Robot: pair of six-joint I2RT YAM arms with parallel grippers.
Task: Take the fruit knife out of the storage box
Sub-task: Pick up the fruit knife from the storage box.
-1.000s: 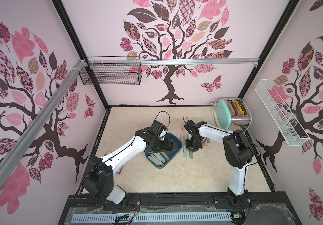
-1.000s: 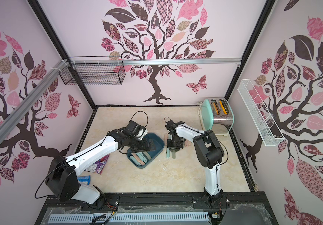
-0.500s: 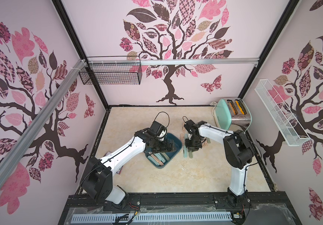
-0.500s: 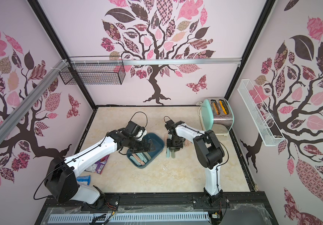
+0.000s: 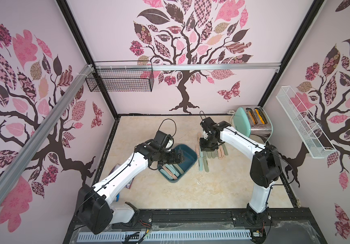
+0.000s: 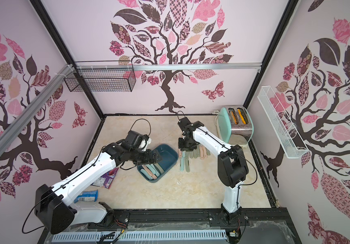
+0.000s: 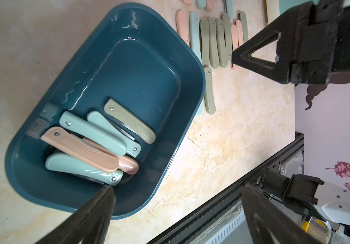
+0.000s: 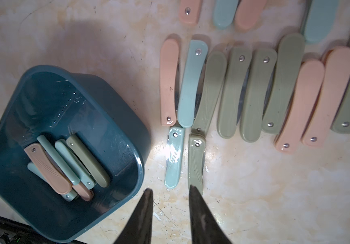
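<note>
The storage box (image 5: 192, 153) (image 6: 168, 153) (image 7: 140, 69) (image 8: 64, 101) is a dark teal tub mid-table. Several folded fruit knives (image 7: 79, 147) (image 8: 47, 169) (image 5: 170, 172) (image 6: 149, 172), peach, mint and olive, lie at its near end. My left gripper (image 5: 178, 157) (image 6: 156, 157) (image 7: 177, 188) hovers over the box, open wide and empty. Its fingertips (image 7: 108, 190) are well above the knives. My right gripper (image 5: 206, 147) (image 6: 185, 146) (image 8: 169, 189) is low over the table beside the box. Its jaws stand a little apart with nothing between them.
A row of several folded knives (image 5: 211, 152) (image 6: 194, 154) (image 8: 254, 95) (image 7: 214, 42) lies right of the box, under the right gripper. A mint toaster (image 5: 254, 124) stands at the back right. Wire baskets (image 5: 121, 79) (image 5: 302, 124) hang on the walls. A snack packet (image 6: 104, 179) and a blue wrapper (image 6: 86, 195) lie near the left arm.
The right gripper's jaws have parted a little above the knives on the table. It has risen, while the left gripper has stayed almost where it was.
</note>
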